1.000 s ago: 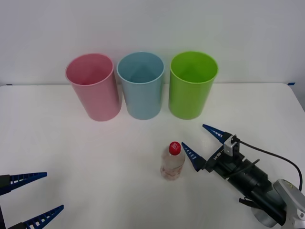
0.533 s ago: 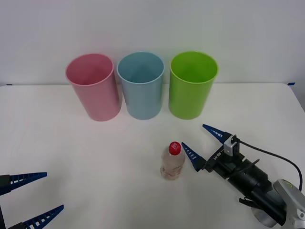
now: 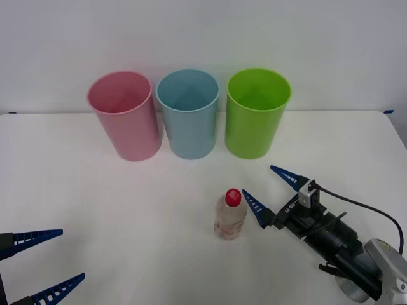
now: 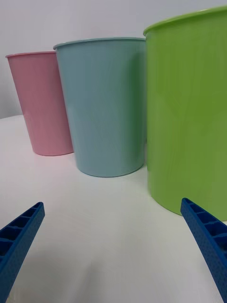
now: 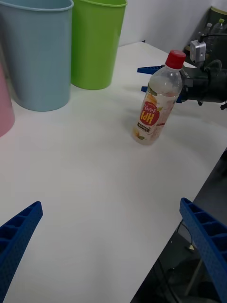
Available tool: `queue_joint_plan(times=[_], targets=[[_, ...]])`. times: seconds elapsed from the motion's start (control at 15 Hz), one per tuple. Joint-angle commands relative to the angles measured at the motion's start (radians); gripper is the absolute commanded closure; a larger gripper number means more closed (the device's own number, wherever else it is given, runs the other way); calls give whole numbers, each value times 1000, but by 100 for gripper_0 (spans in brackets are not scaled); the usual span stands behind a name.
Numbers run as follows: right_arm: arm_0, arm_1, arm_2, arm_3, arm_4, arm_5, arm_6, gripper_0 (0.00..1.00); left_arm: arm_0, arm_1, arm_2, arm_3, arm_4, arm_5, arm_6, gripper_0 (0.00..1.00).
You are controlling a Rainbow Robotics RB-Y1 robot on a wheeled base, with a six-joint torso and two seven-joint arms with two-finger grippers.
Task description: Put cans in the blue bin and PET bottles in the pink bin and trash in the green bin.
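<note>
On the table point(image 3: 95, 210), bottle point(image 3: 230, 215) beside right tool point(image 3: 273, 194)

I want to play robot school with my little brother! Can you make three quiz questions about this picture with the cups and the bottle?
1. True or false: the PET bottle stands upright on the table.
2. Which bin is in the middle of the row? A) the pink bin B) the blue bin C) the green bin
3. Fill in the blank: the bottle's screw cap is the colour ____.

Key:
1. True. The right gripper sits beside it, jaws open, touching nothing. The left gripper waits open at the near table edge.
2. B
3. red
</note>
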State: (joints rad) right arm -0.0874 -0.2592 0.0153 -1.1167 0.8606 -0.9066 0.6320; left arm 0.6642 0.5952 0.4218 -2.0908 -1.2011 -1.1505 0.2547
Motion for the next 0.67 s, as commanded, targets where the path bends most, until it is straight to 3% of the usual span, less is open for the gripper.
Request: queue_joint_plan(times=[0.07,0.67], targets=[[0,0,0,0,0,0,0,0,0,0,0,0,0,0,0,0],[0,0,0,0,0,0,0,0,0,0,0,0,0,0,0,0]])
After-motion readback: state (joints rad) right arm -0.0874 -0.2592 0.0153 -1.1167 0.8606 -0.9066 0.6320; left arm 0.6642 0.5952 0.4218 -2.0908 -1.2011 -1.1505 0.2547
